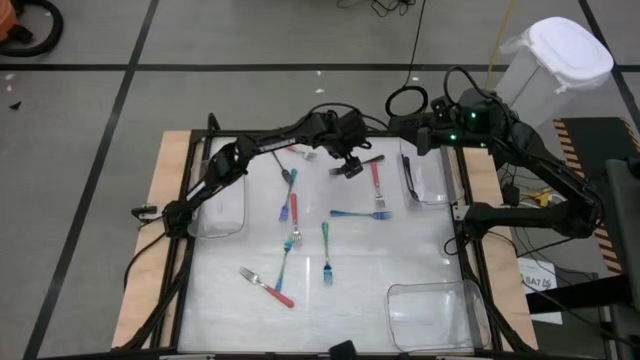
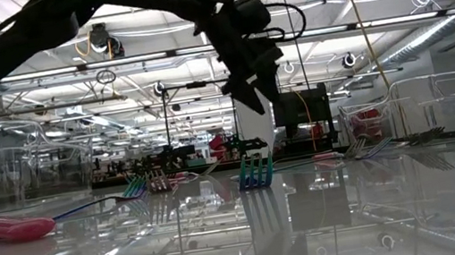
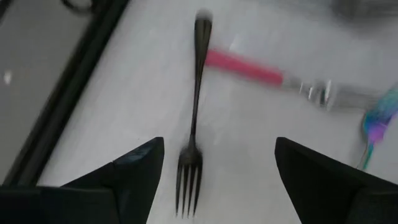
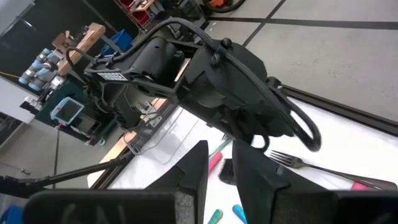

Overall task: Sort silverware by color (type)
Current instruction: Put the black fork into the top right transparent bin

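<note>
The sort looked barely begun. Nearest the front edge, at about 5 o'clock on the table, a clear rectangular plastic bin (image 1: 432, 312) stood with nothing visible in it, and at 7 o'clock a pink-handled metal fork (image 1: 267, 287) lay loose on the white table top (image 1: 400, 255). Toward the middle, a teal-handled fork (image 1: 326, 250) and several more pink and teal forks were scattered, mixed by colour. At 9 o'clock a second clear bin (image 1: 222, 208) also seemed empty. At 2 o'clock a third clear bin (image 1: 428, 178) held one slim black fork (image 1: 409, 173), so nearly all of the silverware judged still to be sorted.

The left gripper (image 1: 347, 165) hung above the far middle of the table, around 12 o'clock, pointed downward with its fingers spread wide and holding nothing. In its wrist view an all-black fork (image 3: 193, 134) lay on the table between the two fingers, untouched, with a pink-handled fork (image 3: 273, 78) crossing beyond its handle. The right gripper (image 1: 404, 118) waited at 1 o'clock beyond the far edge, raised, its fingers close together and empty
</note>
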You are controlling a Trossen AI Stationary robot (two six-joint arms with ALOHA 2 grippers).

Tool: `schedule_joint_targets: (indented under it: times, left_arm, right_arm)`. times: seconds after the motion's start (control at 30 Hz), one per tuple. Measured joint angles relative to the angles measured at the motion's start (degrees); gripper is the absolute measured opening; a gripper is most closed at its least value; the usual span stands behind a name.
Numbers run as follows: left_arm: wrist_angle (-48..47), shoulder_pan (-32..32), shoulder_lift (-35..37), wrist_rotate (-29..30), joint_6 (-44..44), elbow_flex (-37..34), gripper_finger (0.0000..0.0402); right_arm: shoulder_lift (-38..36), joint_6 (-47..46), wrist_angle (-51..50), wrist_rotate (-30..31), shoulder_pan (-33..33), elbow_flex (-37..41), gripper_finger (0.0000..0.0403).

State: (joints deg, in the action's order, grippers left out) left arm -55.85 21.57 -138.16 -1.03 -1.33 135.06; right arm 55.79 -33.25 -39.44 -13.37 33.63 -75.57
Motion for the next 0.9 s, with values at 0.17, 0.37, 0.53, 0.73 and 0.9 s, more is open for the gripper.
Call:
schedule_joint_targets:
  times: [0.17, 0.37, 0.53, 0.73, 0.9]
  left_arm:
    - [1.70, 0.17, -3.05, -0.44, -0.43, -0.02, 0.0308]
    - [3.55, -0.33, -5.73, 3.07, 0.58, -0.11, 0.0308]
    - [6.73, -0.49, -5.62, 3.14, 0.64, -0.06, 0.0308]
    - [4.67, -0.74, -5.69, 2.99, -0.79, -0.06, 0.0308]
    - [2.69, -2.00, -5.65, 2.98, -2.15, -0.06, 0.0307]
  right_arm:
    - [0.04, 0.08, -0.20, -0.10, 0.00, 0.00, 0.0071]
    - [0.13, 1.13, -0.72, -0.15, 0.04, 0.00, 0.0071]
    - [0.19, 1.52, -0.76, -0.15, 0.04, 0.00, 0.0071]
    - [0.19, 1.58, -0.74, -0.17, 0.04, 0.00, 0.0071]
    - [0.19, 1.57, -0.75, -0.17, 0.04, 0.00, 0.0071]
